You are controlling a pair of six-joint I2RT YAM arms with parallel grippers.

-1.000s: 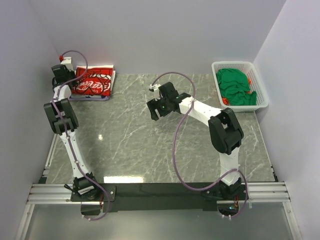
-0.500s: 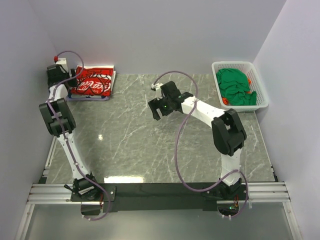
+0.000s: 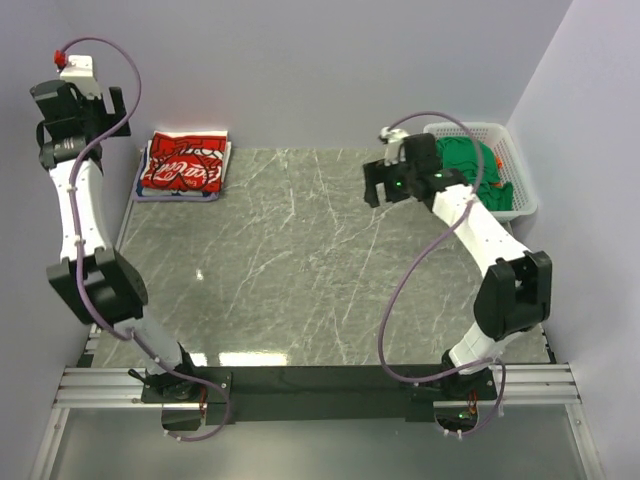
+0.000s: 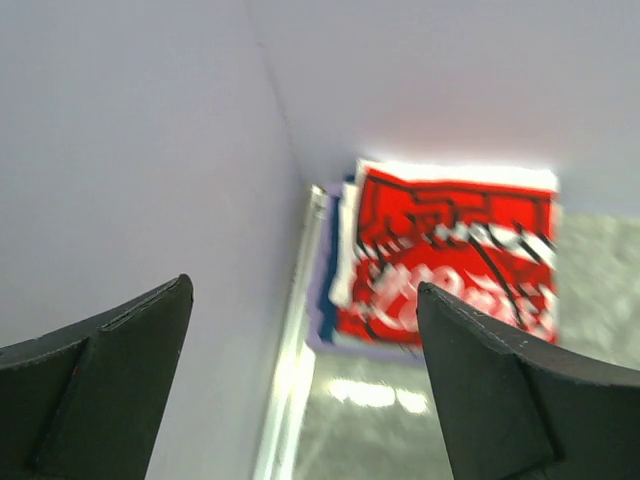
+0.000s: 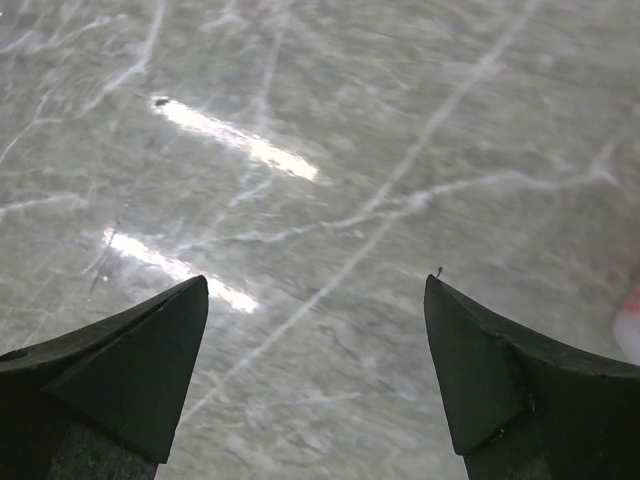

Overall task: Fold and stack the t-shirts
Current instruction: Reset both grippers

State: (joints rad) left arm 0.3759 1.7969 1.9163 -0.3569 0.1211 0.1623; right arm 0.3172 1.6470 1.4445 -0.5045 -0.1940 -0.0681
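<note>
Lying well beyond parted left jaws: t-shirts (image 4: pixel 450 262)

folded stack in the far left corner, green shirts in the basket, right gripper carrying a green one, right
No: the right gripper is open and empty, per the right wrist view. The stack and the green shirts in the basket are right.

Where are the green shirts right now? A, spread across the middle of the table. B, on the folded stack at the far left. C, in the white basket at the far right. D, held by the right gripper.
C: the green shirts lie bunched inside the white basket; the right gripper is open and empty.
</note>
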